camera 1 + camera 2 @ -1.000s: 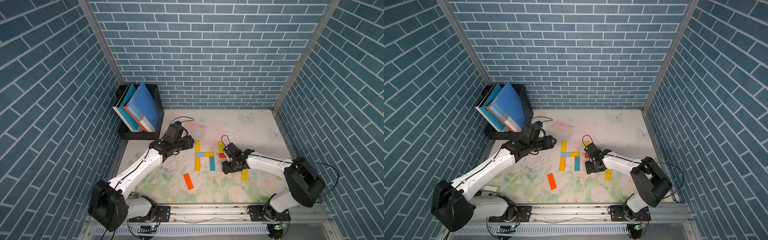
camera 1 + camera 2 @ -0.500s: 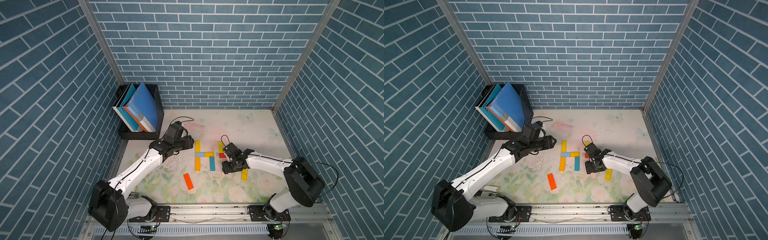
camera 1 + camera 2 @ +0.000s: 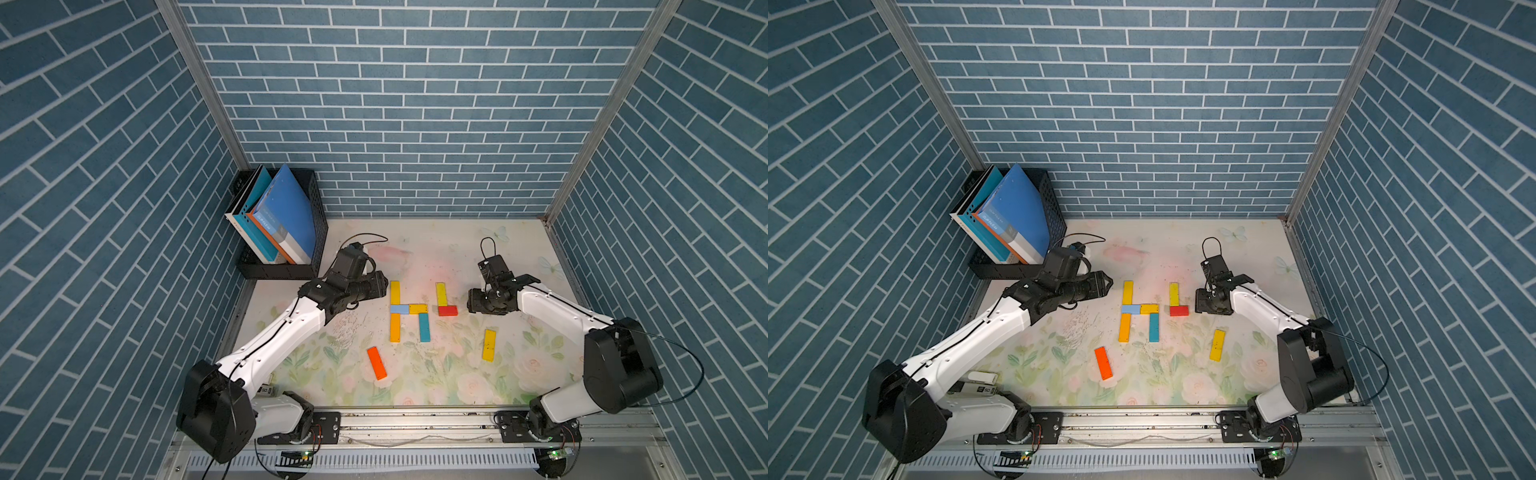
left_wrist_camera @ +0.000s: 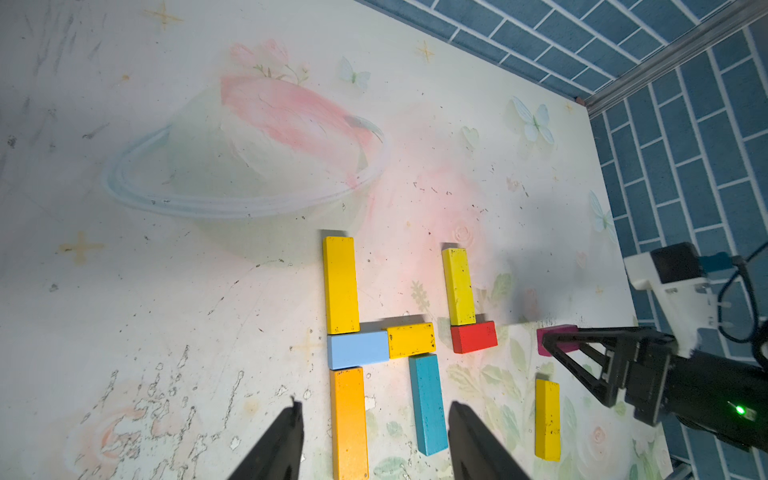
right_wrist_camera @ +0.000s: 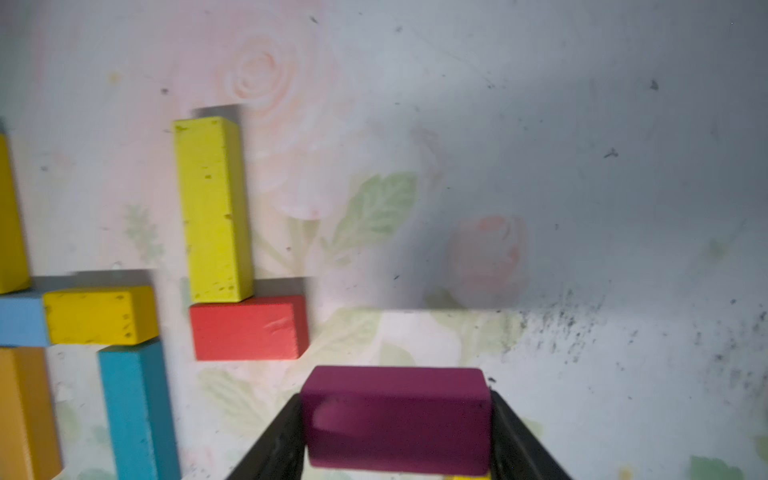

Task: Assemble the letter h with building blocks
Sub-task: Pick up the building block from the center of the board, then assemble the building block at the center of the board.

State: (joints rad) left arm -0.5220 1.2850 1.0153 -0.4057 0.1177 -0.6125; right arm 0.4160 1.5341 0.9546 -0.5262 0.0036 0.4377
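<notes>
One magenta block [image 5: 395,399] sitting clamped in right gripper [image 5: 398,432], near red block [image 5: 247,328]; should be going down level, butting red's end without shoving it; left gripper [image 4: 374,409] gaping, empty.

Right arm [image 3: 552,307] swung back toward the rear wall and slightly outward. Its jaws, clamped on the magenta block [image 5: 395,415], went from the near side of the red block [image 3: 447,310], close to the teal block [image 3: 424,327], to level with the red block, a gap between.
</notes>
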